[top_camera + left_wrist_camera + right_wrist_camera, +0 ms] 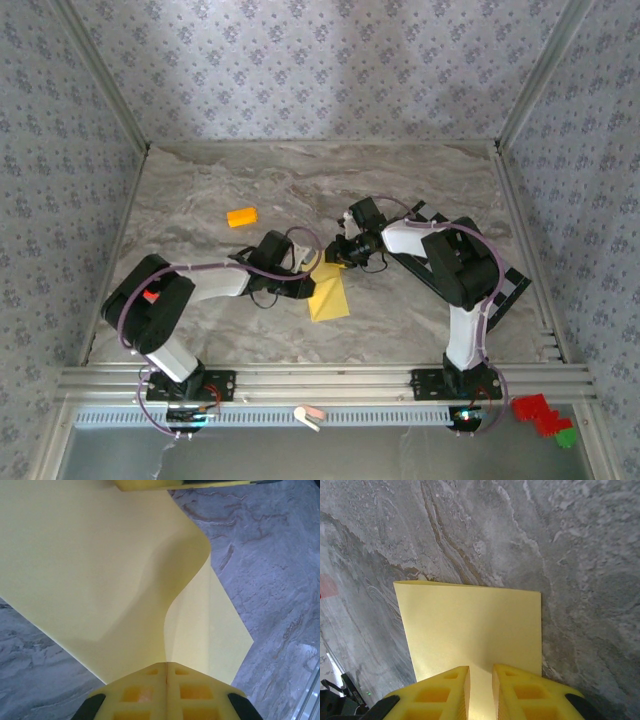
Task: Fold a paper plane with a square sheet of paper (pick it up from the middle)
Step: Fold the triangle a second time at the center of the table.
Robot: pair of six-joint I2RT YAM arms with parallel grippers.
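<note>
Where the two arms meet near the middle of the marbled table [420, 190], the square sheet of paper [100, 570] is strung between them. The left gripper [166, 669] is closed tight. Its yellow fingers [135, 695] meet in a seam with one edge of the sheet clamped in it. From there the paper lifts and bulges in a soft wave (no sharp crease shows in it) toward another yellow finger [165, 484], cut off at the top edge of the left wrist view. The right gripper [480, 672] has its jaws only a narrow slot apart, and the sheet's near edge runs into that slot. Whether its pads press the paper cannot be told, since the contact lies under the fingers. From above, the visible part of the sheet is a pale-yellow slanted strip on the near side of both grippers, its far end hidden under them. A small orange block [241, 216] sits well apart on the table, to the left and farther back.
</note>
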